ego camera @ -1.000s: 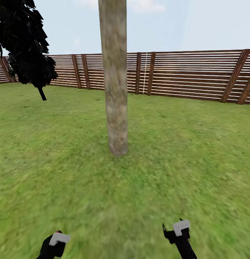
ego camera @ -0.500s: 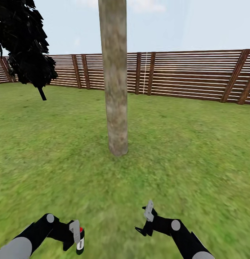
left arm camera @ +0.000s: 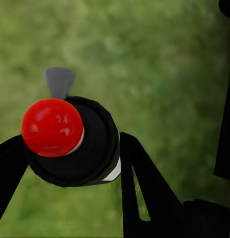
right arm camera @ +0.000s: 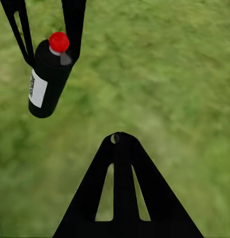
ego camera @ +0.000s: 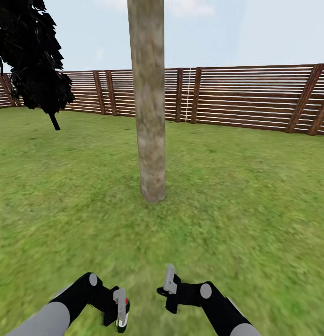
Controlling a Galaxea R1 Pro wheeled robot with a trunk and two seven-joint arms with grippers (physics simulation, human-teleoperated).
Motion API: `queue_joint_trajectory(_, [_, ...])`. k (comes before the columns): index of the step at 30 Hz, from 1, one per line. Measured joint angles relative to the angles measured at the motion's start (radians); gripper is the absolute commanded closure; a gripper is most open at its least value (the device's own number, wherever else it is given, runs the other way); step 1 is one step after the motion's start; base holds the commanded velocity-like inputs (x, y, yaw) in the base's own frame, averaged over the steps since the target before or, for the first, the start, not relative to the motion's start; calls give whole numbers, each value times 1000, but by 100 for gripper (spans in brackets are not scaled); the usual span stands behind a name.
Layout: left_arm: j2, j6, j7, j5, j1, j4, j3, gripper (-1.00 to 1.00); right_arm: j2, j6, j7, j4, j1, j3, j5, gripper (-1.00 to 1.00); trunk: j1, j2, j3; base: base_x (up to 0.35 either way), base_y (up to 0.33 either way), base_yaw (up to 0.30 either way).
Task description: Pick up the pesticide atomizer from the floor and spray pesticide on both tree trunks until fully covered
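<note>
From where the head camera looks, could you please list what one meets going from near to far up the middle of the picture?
Left gripper holding the atomizer and right gripper → grass → tree trunk → fence.

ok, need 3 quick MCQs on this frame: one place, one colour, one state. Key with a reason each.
1. Where does the tree trunk stand, seen from the head camera?
A. Ahead on the grass, between the arms and the fence
B. Behind the fence
C. Against the black-foliage tree

2. What colour is the knob on top of the pesticide atomizer?
A. Blue
B. Red
C. Yellow

3. What is the left gripper doing?
A. Open above the grass
B. Pressed on the trunk
C. Shut on the atomizer

Key:
1 A: the tree trunk rises from the lawn in front of the fence.
2 B: the pesticide atomizer carries a red knob.
3 C: the left gripper has its fingers flanking the bottle, which hangs off the grass.
</note>
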Motion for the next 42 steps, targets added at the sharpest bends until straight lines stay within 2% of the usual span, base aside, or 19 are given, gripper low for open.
queue_joint_trajectory(3, [-31, 1, 2, -24, 0, -1, -1, 100, 15, 1, 0, -6, 0, 2, 0, 100, 0, 0, 0, 0, 0, 0])
queue_joint_trajectory(5, [-38, 2, 3, -27, 0, -11, -1, 100, 20, 0, 0, -9, 0, 2, 0, 100, 0, 0, 0, 0, 0, 0])
queue_joint_trajectory(7, [-64, 4, 4, -26, 0, -42, 1, 100, 33, 0, 0, -10, 0, 2, 0, 100, 0, 0, 0, 0, 0, 0])
queue_joint_trajectory(13, [-86, 2, 8, -26, 2, -45, 2, 100, 34, 0, 0, -10, 0, 2, 0, 100, 0, 0, 0, 0, 0, 0])
queue_joint_trajectory(22, [-90, -13, 8, -10, 2, -45, 7, 100, 34, -1, 0, -8, 0, 2, 0, 100, 0, 0, 0, 0, 0, 0])
queue_joint_trajectory(26, [-90, -22, 8, 19, 1, -45, 8, 100, 34, -1, 0, -8, 0, 2, 0, 100, 0, 0, 0, 0, 0, 0])
queue_joint_trajectory(29, [-91, -60, 8, 44, 1, -45, 8, 100, 34, -1, 0, -8, 0, 2, 0, 100, 0, 0, 0, 0, 0, 0])
queue_joint_trajectory(38, [-91, -78, 8, 82, 1, -44, 8, 100, 34, -1, 0, -8, 0, 2, 0, 100, 0, 0, 0, 0, 0, 0])
queue_joint_trajectory(42, [-92, -80, 5, 88, 1, -44, 9, 100, 34, -1, 0, -8, 0, 2, 0, 100, 0, 0, 0, 0, 0, 0])
